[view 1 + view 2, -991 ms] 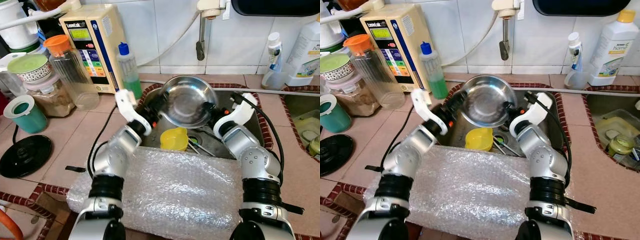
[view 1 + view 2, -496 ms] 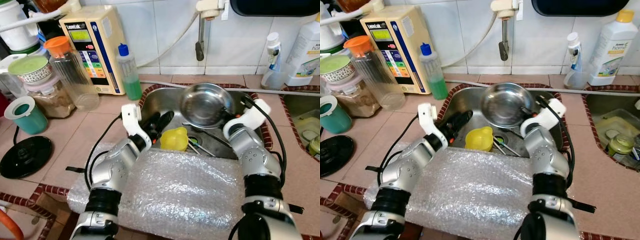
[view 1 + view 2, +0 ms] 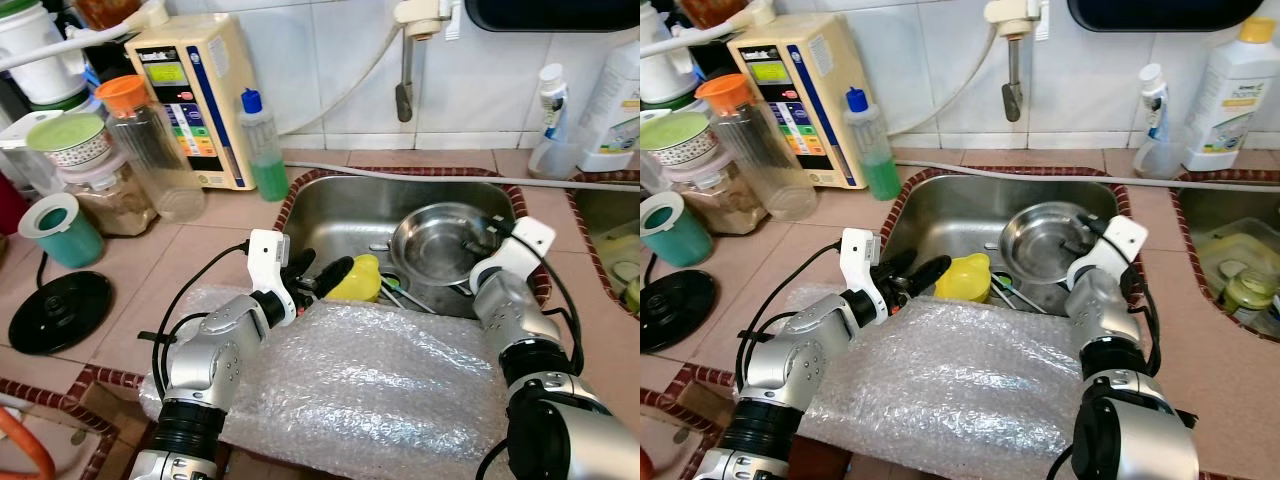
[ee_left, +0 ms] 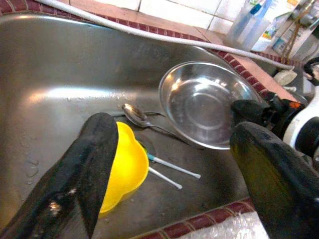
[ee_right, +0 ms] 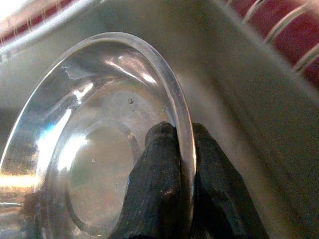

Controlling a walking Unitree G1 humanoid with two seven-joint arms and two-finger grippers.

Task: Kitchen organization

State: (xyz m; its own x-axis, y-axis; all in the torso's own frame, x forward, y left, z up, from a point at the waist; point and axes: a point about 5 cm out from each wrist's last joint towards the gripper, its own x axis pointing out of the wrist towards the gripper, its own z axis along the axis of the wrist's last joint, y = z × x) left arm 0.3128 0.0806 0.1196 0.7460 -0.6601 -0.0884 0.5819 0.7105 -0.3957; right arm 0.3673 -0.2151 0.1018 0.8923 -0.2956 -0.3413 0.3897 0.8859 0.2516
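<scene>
Right of centre in the left eye view, the steel bowl (image 3: 440, 245) now lies low in the sink (image 3: 330, 205), where 1 second ago both arms held it up. The right gripper (image 3: 478, 238) still pinches its rim; the left gripper (image 3: 322, 277) has let go, fingers spread beside the yellow cup (image 3: 362, 278). Releasing looks next.

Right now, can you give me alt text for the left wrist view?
The left claw, open, hovers over a steel sink holding a yellow cup, a spoon and a steel bowl, whose rim the right claw pinches.
</scene>
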